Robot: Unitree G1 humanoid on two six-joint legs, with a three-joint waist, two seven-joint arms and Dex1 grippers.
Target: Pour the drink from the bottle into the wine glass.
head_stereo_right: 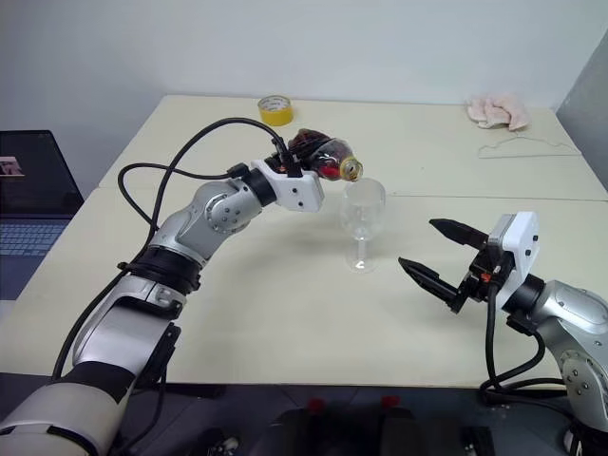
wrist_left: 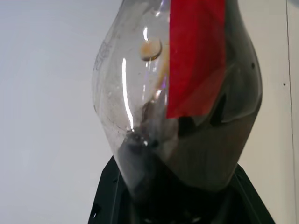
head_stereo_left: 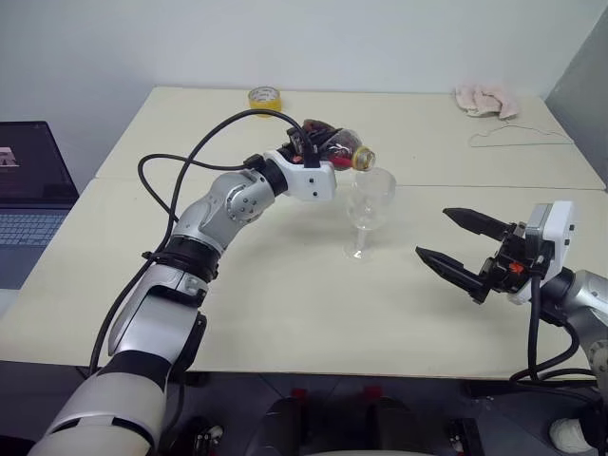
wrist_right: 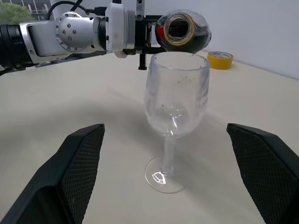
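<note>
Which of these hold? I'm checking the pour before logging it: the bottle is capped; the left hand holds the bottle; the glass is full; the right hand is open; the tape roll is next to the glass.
1. The bottle is capped. False: its mouth is open, tipped over the glass.
2. The left hand holds the bottle. True.
3. The glass is full. False: it looks empty, and the drink is in the bottle.
4. The right hand is open. True, and it holds nothing.
5. The tape roll is next to the glass. False: it lies at the table's far edge.
</note>
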